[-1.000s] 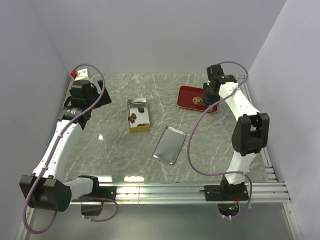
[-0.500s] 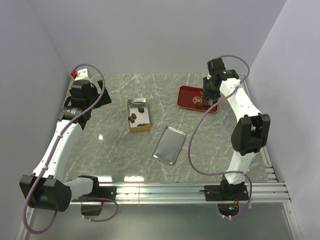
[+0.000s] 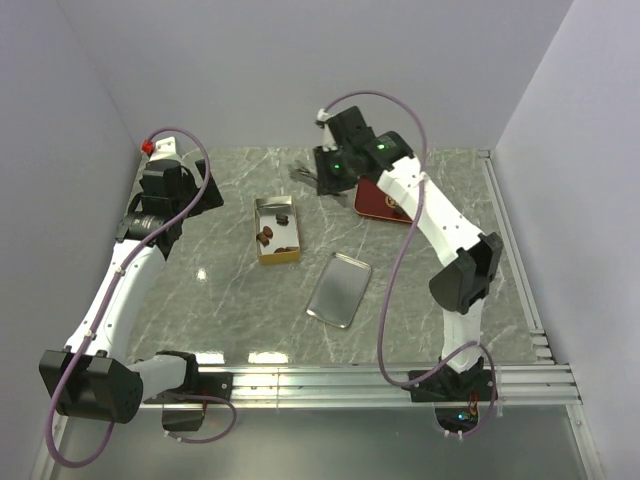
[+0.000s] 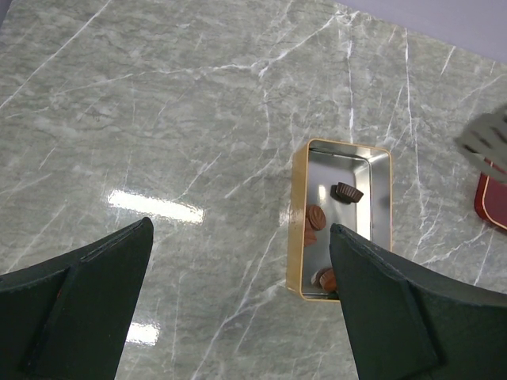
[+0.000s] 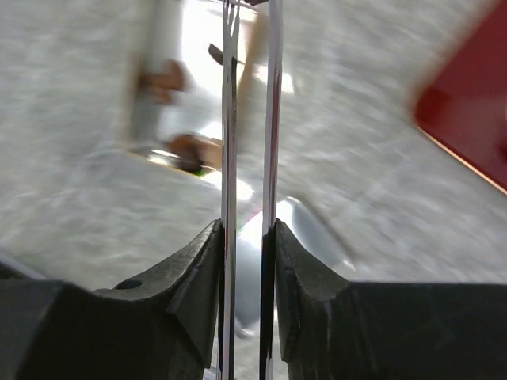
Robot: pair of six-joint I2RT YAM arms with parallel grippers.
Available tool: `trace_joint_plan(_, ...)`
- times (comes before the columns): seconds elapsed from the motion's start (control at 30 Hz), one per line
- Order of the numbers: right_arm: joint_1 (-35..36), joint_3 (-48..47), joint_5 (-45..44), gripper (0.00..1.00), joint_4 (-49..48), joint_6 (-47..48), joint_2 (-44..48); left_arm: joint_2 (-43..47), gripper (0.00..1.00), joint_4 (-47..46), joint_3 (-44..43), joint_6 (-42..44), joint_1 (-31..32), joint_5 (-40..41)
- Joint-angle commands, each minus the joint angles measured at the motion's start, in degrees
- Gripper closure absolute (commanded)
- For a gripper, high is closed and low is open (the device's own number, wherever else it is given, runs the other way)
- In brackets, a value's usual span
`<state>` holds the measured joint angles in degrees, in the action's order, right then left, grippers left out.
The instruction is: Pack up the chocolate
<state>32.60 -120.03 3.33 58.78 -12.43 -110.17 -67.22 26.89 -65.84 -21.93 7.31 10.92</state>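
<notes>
White walls close in a grey-green marble surface (image 3: 220,300). The left arm (image 3: 120,280) reaches along the left side. The left jaws stand wide apart and hold nothing, and in the wrist view the tin shows between them, further off. The right arm (image 3: 430,215) stretches over the red tray (image 3: 370,203) toward the far middle of the surface. The right jaws are narrow, pressed on a pair of metal tongs (image 5: 230,119). Because of blur, I cannot tell whether the tong tips carry anything. A shallow silver lid (image 3: 340,290) lies near the centre, apart from the gold tin (image 3: 277,230). Some of the chocolate (image 4: 346,191) lies inside this tin as several small brown pieces, spread along its floor.
</notes>
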Motion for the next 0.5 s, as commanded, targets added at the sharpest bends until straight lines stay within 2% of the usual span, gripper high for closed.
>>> trace_joint_plan(0.0, 3.2, -7.5, 3.6, 0.7, 1.9, -1.7, -3.4, 1.3, 0.0, -1.6, -0.5, -0.1, -0.2, -0.5)
trace_joint_plan(0.1, 5.4, -9.5, 5.5, 0.7, 2.7, -1.9, -4.9, 1.5, 0.01, -1.7, -0.3, -0.1, -0.2, -0.2)
trace_joint_plan(0.47, 8.1, -5.1, 7.1, 0.66, 2.7, -0.8, -3.6, 1.6, 0.01, -1.8, 0.4, -0.3, -0.2, -0.5)
